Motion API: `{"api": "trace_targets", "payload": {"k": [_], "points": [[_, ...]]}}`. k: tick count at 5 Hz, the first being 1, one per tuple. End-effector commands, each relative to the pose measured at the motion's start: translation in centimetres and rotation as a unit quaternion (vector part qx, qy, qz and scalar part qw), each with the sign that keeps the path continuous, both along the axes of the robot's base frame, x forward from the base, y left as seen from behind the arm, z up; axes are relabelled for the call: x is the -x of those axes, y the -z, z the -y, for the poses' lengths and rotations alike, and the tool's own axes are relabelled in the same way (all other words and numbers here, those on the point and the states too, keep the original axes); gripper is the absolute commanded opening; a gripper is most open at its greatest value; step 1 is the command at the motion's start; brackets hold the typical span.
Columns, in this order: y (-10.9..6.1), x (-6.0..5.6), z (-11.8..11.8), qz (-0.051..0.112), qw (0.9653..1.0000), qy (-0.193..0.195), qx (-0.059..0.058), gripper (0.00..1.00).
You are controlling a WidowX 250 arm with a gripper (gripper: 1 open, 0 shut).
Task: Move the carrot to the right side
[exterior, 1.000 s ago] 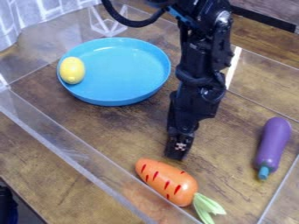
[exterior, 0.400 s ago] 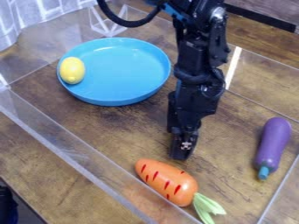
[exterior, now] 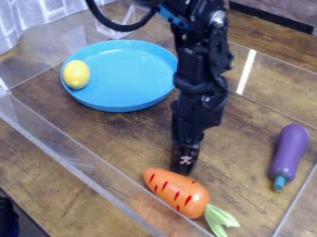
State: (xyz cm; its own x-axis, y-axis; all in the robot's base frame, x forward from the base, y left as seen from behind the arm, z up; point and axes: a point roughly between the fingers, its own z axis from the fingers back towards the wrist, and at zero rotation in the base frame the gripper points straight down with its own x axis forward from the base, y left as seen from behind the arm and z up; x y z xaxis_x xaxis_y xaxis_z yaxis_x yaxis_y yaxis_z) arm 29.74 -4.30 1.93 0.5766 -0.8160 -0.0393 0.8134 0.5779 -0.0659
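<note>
The carrot [exterior: 177, 191] lies on the wooden table near the front edge, orange with dark stripes, its light green leaves [exterior: 221, 220] pointing to the lower right. My gripper [exterior: 183, 161] points straight down just above and behind the carrot's left end, a small gap away from it. From this angle the black fingers overlap, so their spacing is hard to read; nothing is held between them.
A blue plate [exterior: 124, 74] sits at the back left with a yellow lemon [exterior: 77, 73] on it. A purple eggplant [exterior: 288, 154] lies at the right. Clear plastic walls [exterior: 62, 148] enclose the table on the left and front.
The arm has shifted slightly to the left in the view; the gripper stays low above the carrot. The carrot, eggplant and lemon have not moved.
</note>
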Motion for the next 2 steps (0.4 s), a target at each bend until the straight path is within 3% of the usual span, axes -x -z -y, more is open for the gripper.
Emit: {"api": "trace_targets", "payload": {"k": [1, 2], "points": [[0.21, 1.24, -0.73, -0.013, 0.9999, 0.011, 0.000, 1.00], [0.22, 1.04, -0.49, -0.016, 0.9992, 0.036, 0.002, 1.00]]}}
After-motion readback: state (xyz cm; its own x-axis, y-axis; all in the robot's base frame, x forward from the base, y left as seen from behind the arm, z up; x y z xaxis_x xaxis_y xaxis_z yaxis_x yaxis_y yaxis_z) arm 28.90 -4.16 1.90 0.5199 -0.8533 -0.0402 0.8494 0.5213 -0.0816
